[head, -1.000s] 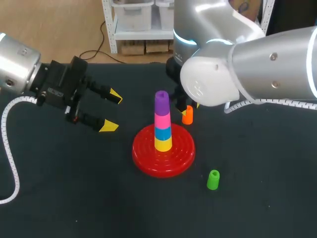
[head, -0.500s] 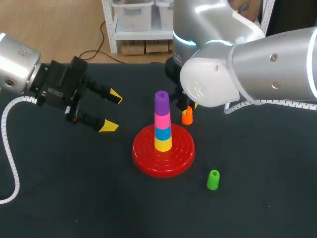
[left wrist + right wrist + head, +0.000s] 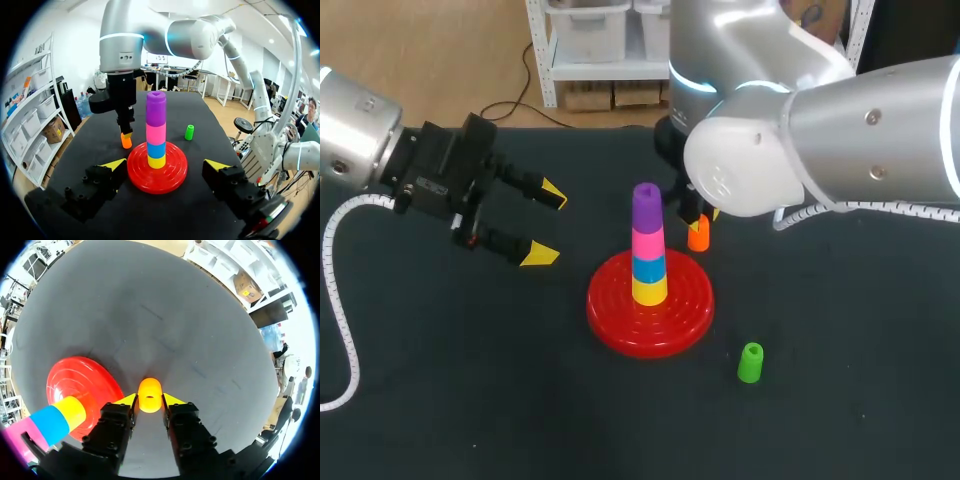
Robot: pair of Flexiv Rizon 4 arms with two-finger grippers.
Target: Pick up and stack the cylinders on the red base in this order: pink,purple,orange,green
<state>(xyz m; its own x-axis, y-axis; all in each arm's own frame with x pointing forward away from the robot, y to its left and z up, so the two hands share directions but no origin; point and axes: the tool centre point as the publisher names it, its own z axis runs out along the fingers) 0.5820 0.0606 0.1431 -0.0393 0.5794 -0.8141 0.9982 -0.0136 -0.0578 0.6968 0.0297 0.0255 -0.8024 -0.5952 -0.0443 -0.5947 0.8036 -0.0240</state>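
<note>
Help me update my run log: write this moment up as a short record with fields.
red base: carries one stack
stack, bottom up: yellow cylinder, blue cylinder, pink cylinder, purple cylinder
orange cylinder: beside the base, gripped from two sides
right gripper: fingers shut on the orange cylinder
green cylinder: upright on the table, apart from the base
left gripper: fingers open, empty, off to the side of the base
not yet stacked: orange, green
</note>
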